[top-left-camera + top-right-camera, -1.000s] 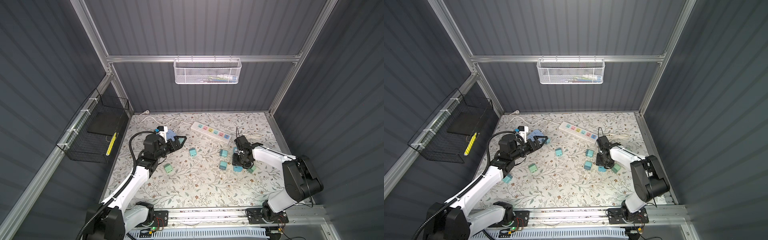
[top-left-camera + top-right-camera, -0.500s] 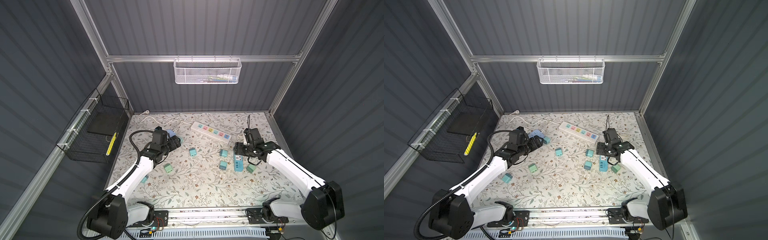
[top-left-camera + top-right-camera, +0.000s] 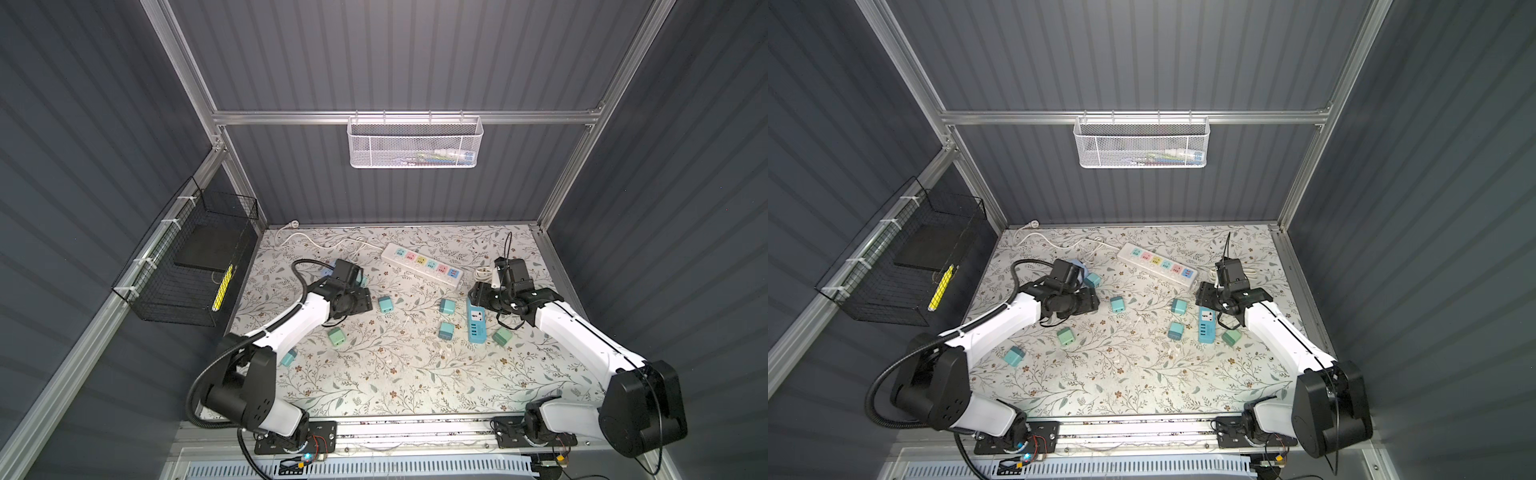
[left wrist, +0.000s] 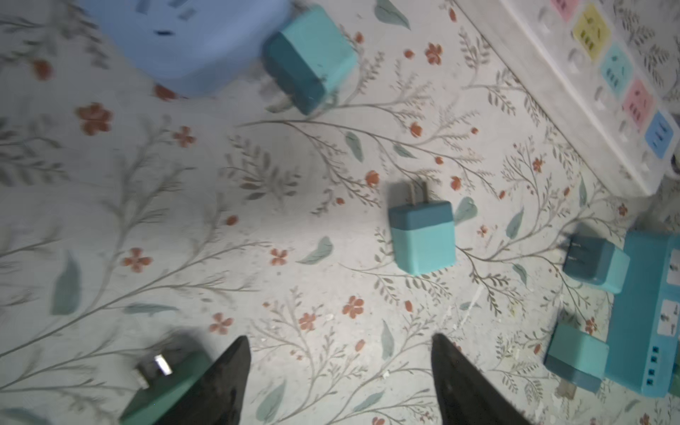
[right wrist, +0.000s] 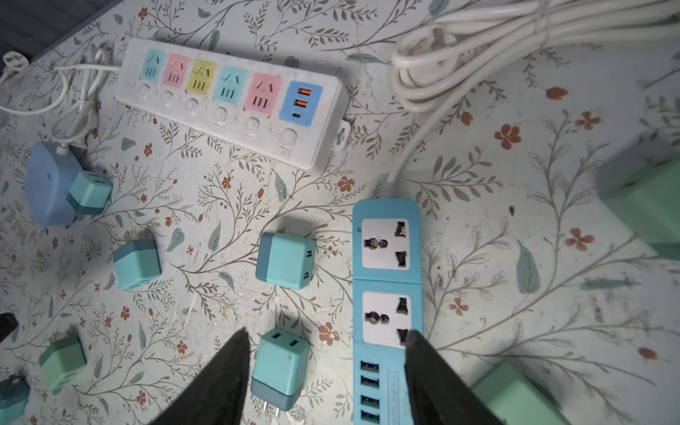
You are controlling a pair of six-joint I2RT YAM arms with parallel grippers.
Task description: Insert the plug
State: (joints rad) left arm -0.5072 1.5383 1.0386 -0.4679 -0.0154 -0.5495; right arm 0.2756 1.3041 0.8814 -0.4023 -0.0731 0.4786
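One plug (image 5: pixel 280 362) lies under the wide, empty jaws of your right gripper (image 5: pixel 325 333), prongs toward the wrist; the blue strip (image 5: pixel 386 257) runs lengthwise just beside.

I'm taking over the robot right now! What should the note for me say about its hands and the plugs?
The left gripper is open and empty above the table; a green plug lies beside one finger.
The right gripper is open and empty over a teal plug, next to the blue power strip.
The white power strip lies farther back.
Done: nothing yet. The right wrist view shows every socket on both strips empty, with plugs lying loose.
Left: grasp a plug and push it into a socket.
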